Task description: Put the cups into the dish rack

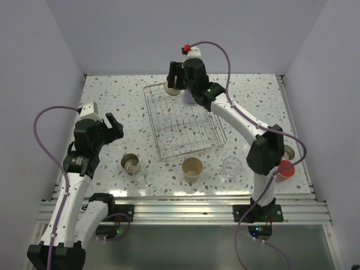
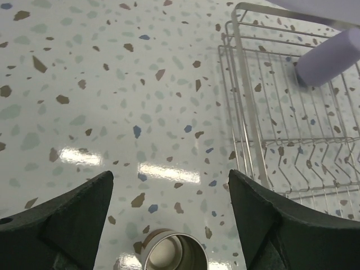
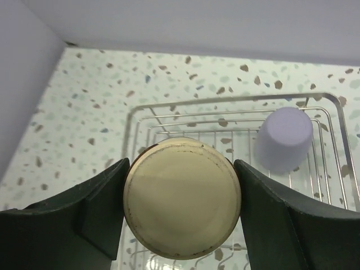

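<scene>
- The right tool [image 3: 181,188] is clamped on a tan-based cup [image 3: 181,216], one finger on each side of its wall. It holds the cup over the far-left corner of the dish rack [image 3: 225,106] (far, that is, from the arms' bases).
- The cup's round tan base faces the wrist camera, so its long axis runs away from the tool toward the rack's wire floor, mouth apparently downward. Whether the rim touches the wire is hidden.
- The relation that counts is that the rack lies directly beyond the held cup. A lavender cup [image 3: 283,139] stands upside down in the rack just to the right, apart from the held one. The release looks to call for a straight drop along that axis, with no drift toward the lavender cup.
- The right arm [image 1: 242,121] stretches long across the rack, its elbow by the table's near-right side and its wrist bent over the corner.
- The left tool [image 2: 169,180] hangs open and empty over the table [image 2: 84,84], left of the rack. A steel cup [image 2: 171,253] sits just below its spread fingers, and this arm is plainly the nearer one for it.
- Other cups wait on the table along the rack's near side: a clear glass cup [image 1: 139,176] beside the steel one, a beige tumbler [image 1: 192,169] and a second clear glass cup [image 1: 232,167].
- A red cup [image 1: 286,169] sits at the near right, close to the right arm's elbow.
</scene>
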Robot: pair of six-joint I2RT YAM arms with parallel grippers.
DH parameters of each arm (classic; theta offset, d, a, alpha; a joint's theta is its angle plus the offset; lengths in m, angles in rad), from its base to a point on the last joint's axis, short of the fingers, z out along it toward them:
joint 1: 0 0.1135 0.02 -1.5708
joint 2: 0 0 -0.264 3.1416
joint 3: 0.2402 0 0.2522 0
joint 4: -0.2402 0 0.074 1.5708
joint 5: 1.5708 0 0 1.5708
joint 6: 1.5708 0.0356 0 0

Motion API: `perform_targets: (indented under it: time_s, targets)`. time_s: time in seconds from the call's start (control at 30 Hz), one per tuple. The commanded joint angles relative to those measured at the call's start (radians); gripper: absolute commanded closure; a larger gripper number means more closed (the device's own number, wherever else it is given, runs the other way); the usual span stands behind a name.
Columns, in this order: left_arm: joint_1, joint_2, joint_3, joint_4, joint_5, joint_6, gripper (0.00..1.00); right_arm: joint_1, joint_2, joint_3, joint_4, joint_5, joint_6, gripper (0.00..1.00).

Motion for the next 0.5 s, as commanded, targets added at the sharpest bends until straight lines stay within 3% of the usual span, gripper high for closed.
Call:
perform_targets:
  time_s: [0.0,0.47]
  targets:
    - [0.002,-0.008,0.04,-0.109,-0.126,0.056,0.13,0.002,0.113,0.124,-0.127,0.075,-0.096,1.0]
    - [0.002,-0.011,-0.031,-0.031,-0.058,0.09,0.11,-0.001,0.395,0.34,-0.165,0.138,-0.124,1.0]
